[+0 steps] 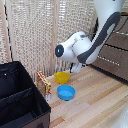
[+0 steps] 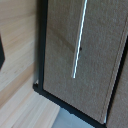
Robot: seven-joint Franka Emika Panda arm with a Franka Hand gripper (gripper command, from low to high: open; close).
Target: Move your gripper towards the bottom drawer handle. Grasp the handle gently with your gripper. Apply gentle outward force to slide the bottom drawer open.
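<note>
The bottom drawer [image 2: 100, 65] fills the wrist view as a flat dark brown front, seemingly shut in its dark frame. Its handle [image 2: 79, 42] is a thin straight silver bar on that front, some way ahead of the camera. A dark shape at the picture's edge [image 2: 1, 50] may be one finger; nothing touches the handle. In the exterior view the white and dark grey arm [image 1: 92, 45] reaches down from above in front of the brown drawer unit [image 1: 114, 60] at the exterior view's right. The gripper [image 1: 75, 67] is mostly hidden behind the wrist.
A black fabric bin [image 1: 20, 97] stands at the exterior view's lower left. A small orange box [image 1: 44, 82], a yellow bowl [image 1: 62, 77] and a blue bowl [image 1: 66, 92] sit on the wooden floor [image 1: 95, 100]. A pale woven screen stands behind.
</note>
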